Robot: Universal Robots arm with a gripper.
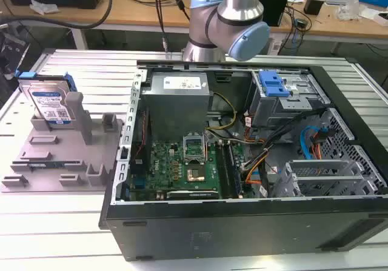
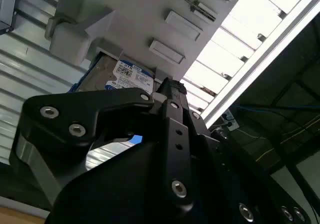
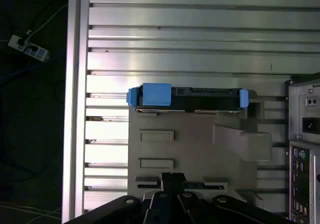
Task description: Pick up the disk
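Observation:
The disk (image 1: 50,104) is a silver hard drive with a white-and-blue label and blue side rails. It stands tilted on edge at the back of a grey fixture (image 1: 57,162), on the exterior view's left. In the first wrist view I look straight down on the disk (image 3: 190,97), seen edge-on, with the black gripper (image 3: 172,183) well above the fixture's (image 3: 200,149) opposite end. In the second wrist view the gripper (image 2: 169,89) points toward the disk's label (image 2: 127,76). Nothing is held.
An open computer case (image 1: 242,162) with motherboard, grey power supply (image 1: 177,98) and a blue-handled drive cage (image 1: 273,86) lies at the exterior view's right of the fixture. All rest on a ribbed aluminium table (image 1: 54,228). The arm's joint (image 1: 227,19) stands behind the case.

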